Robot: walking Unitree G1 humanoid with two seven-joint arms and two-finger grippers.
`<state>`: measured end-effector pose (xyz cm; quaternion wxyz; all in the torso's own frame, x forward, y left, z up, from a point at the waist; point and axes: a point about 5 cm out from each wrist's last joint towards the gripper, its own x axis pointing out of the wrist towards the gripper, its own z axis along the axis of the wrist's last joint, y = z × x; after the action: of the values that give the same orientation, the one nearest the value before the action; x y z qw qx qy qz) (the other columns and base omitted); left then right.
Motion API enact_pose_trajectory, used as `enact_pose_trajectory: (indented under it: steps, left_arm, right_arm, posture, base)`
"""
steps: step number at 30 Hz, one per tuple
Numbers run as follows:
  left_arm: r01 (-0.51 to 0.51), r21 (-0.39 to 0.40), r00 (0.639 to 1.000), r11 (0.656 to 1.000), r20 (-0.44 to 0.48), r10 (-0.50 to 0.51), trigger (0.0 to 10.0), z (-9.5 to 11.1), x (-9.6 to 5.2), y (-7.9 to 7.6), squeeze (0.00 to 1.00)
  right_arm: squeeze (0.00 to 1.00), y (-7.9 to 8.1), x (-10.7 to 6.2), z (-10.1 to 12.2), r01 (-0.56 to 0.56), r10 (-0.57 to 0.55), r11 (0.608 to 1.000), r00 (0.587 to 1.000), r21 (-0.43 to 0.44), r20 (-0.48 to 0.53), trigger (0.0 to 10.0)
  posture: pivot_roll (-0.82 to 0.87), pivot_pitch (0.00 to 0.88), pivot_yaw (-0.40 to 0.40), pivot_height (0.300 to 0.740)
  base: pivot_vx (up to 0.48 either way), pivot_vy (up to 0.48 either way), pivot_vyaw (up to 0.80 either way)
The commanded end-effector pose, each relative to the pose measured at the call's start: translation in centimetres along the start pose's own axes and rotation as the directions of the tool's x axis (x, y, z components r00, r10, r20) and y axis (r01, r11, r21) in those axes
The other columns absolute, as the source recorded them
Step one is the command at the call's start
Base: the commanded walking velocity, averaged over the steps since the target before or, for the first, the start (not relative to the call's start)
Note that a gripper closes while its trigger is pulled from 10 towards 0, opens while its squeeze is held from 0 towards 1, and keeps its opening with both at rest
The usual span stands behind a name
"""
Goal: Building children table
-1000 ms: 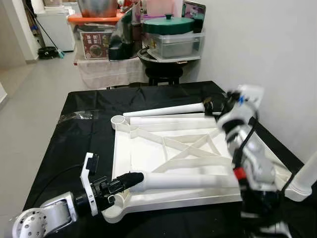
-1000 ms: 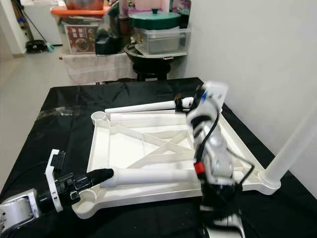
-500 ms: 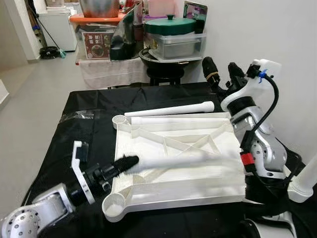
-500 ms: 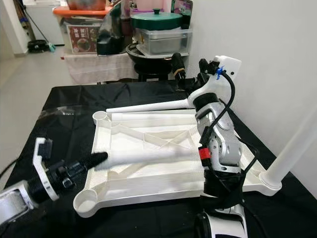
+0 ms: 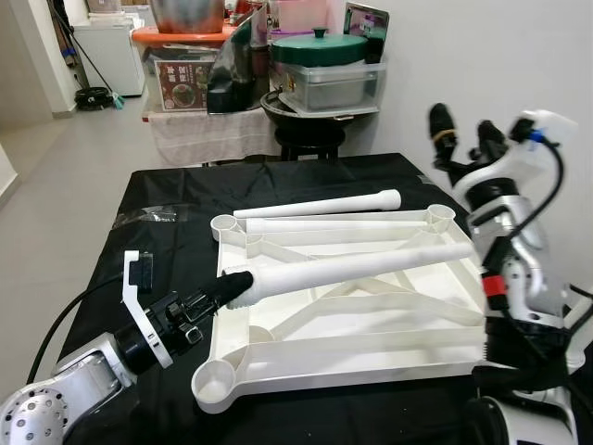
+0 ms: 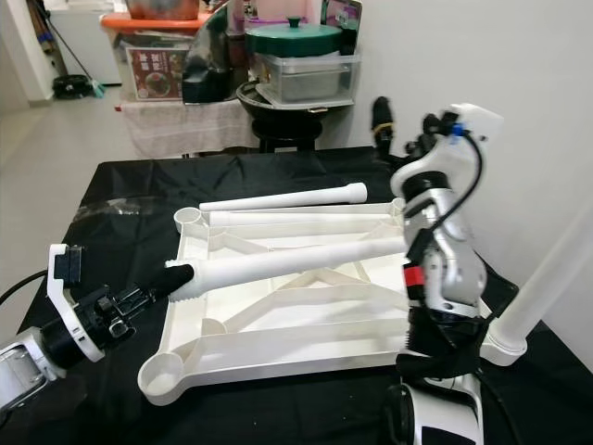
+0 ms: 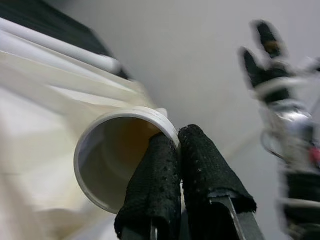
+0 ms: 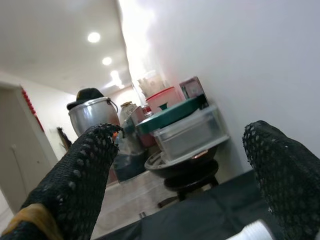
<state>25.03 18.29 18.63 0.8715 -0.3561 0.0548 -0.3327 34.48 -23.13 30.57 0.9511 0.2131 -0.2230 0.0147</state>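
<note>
Left tool [image 5: 233, 286] grips the leg [image 5: 357, 266], now raised off the tabletop [image 5: 371, 320]; right tool [image 5: 460, 133], lifted clear, gapes empty.

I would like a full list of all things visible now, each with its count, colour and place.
Upturned plastic tabletop: one, white, on the black cloth.
Black cloth: one, covering the work surface.
Loose tube legs: three, white; one lies past the tabletop's far edge, one just inside it, one held slanting over the tabletop.
Fitted leg: one, white, upright at the near right corner.
Lidded storage box: one, clear with green lid, behind.
Left gripper: black, shut on the slanting leg's rim.
Right gripper: black, open, raised at right.
</note>
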Motion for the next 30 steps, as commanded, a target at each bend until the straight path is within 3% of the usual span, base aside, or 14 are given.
enact_pose_trajectory:
  steps: [1,5,6,10,11,14,15,17,23,26,30]
  left_arm:
    - [-0.069,0.033,0.995,0.997,0.070,0.066,10.0,0.8,0.0,0.7,0.00]
    - [-0.165,0.042,0.971,0.985,0.184,0.155,10.0,2.5,0.2,1.7,0.00]
    - [-0.166,0.035,0.959,0.985,0.237,0.154,10.0,3.3,0.3,1.7,0.00]
    - [-0.151,0.030,0.946,0.988,0.296,0.135,10.0,4.3,0.5,1.4,0.00]
    - [-0.095,0.033,0.947,0.995,0.312,0.080,10.0,4.6,1.0,0.6,0.00]
    - [-0.064,0.034,0.947,0.997,0.316,0.050,10.0,4.7,1.2,0.2,0.00]
    - [0.015,0.033,0.959,0.999,0.282,-0.024,10.0,4.2,2.2,-0.9,0.00]
    - [0.033,0.032,0.964,0.999,0.264,-0.040,10.0,3.9,2.5,-1.2,0.00]
    - [0.060,0.030,0.970,0.998,0.236,-0.065,10.0,2.7,3.2,-1.5,0.00]
    - [0.073,0.026,0.969,0.997,0.233,-0.077,10.0,2.5,3.3,-1.7,0.00]
    - [0.079,0.011,0.971,0.997,0.226,-0.080,10.0,2.0,3.1,-1.7,0.00]
  right_arm:
    - [0.00,-0.3,0.0,-0.2,0.002,0.001,0.998,0.999,0.069,-0.037,10.0]
    - [0.00,-1.2,-0.9,-1.4,0.032,-0.015,0.987,0.994,0.158,-0.112,10.0]
    - [0.00,-1.4,-1.3,-1.9,0.052,-0.026,0.979,0.991,0.198,-0.132,10.0]
    - [0.00,-1.4,-1.9,-3.0,0.073,-0.028,0.964,0.984,0.257,-0.174,10.0]
    - [0.00,-0.7,-2.6,-4.7,0.069,0.004,0.951,0.971,0.300,-0.237,10.0]
    - [0.00,-0.3,-3.0,-5.5,0.065,0.024,0.946,0.963,0.319,-0.269,10.0]
    - [0.00,1.4,-3.9,-7.5,0.049,0.084,0.928,0.938,0.369,-0.336,10.0]
    - [0.00,1.9,-4.1,-8.0,0.044,0.102,0.922,0.931,0.386,-0.350,10.0]
    - [0.00,4.4,-4.3,-9.0,0.021,0.195,0.868,0.904,0.495,-0.380,10.0]
    - [0.00,4.7,-4.4,-9.2,0.026,0.208,0.855,0.898,0.519,-0.387,10.0]
    - [0.00,5.3,-4.4,-9.2,0.053,0.219,0.808,0.897,0.586,-0.384,10.0]
  posture:
    - [0.06,0.000,-0.026,0.740]
    - [0.05,0.000,-0.025,0.740]
    - [0.05,0.000,-0.024,0.740]
    - [0.05,0.000,-0.021,0.740]
    - [0.05,0.000,-0.021,0.740]
    - [0.05,0.000,-0.021,0.740]
    - [0.05,0.000,-0.020,0.740]
    - [0.05,0.000,-0.020,0.740]
    - [0.05,0.000,-0.020,0.740]
    - [0.05,0.000,-0.023,0.740]
    - [0.05,0.000,-0.026,0.740]
  base:
    - [0.000,0.000,0.00]
    - [0.000,0.000,0.00]
    - [0.000,0.000,0.00]
    - [0.000,0.000,0.00]
    - [0.000,0.000,0.00]
    - [0.000,0.000,0.00]
    - [0.000,0.000,0.00]
    - [0.000,0.000,0.00]
    - [0.000,0.000,0.00]
    - [0.000,0.000,0.00]
    - [0.000,0.000,0.00]
